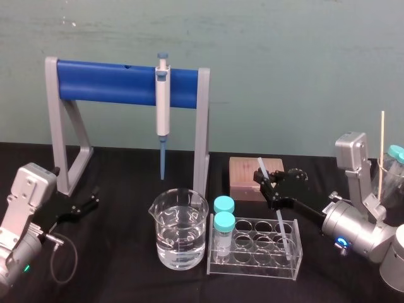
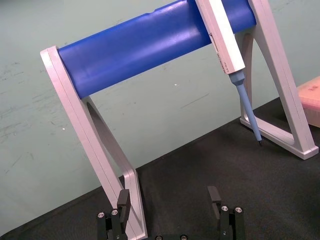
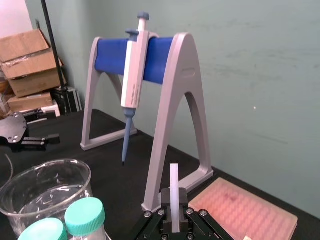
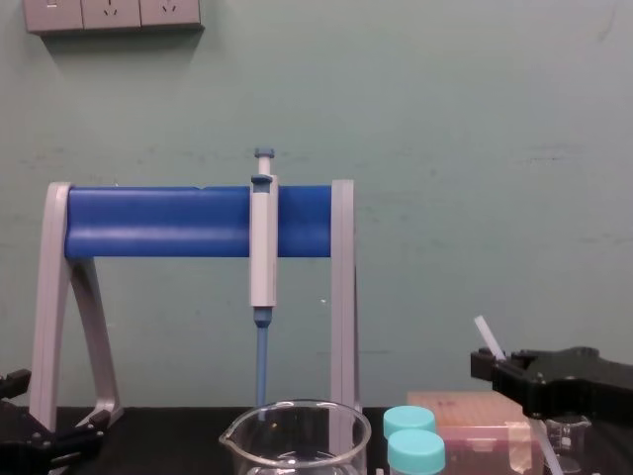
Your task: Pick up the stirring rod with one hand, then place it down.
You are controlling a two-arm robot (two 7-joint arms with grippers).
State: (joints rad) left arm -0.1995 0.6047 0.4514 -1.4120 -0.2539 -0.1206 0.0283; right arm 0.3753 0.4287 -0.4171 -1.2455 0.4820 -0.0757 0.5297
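The stirring rod (image 1: pixel 279 224) is a thin translucent white stick that leans with its lower end inside the clear tube rack (image 1: pixel 252 265). My right gripper (image 1: pixel 268 184) is shut on the rod's upper part, just below its top end. In the right wrist view the rod (image 3: pixel 174 192) stands up between the closed fingers of the right gripper (image 3: pixel 174 216). The chest view shows the rod's tip (image 4: pixel 485 334) sticking out above the right gripper (image 4: pixel 506 371). My left gripper (image 1: pixel 88 203) rests open and empty at the far left by the stand's foot, seen also as the left gripper (image 2: pixel 169 200).
A blue and grey stand (image 1: pixel 126 82) holds a pipette (image 1: pixel 163 107) at the back. A glass beaker of water (image 1: pixel 180 230) and two teal-capped vials (image 1: pixel 223 227) sit in front. A pink well plate (image 1: pixel 255 178) lies behind the rack. A jar (image 1: pixel 392 173) with a thin stick (image 1: pixel 382 151) is at the right edge.
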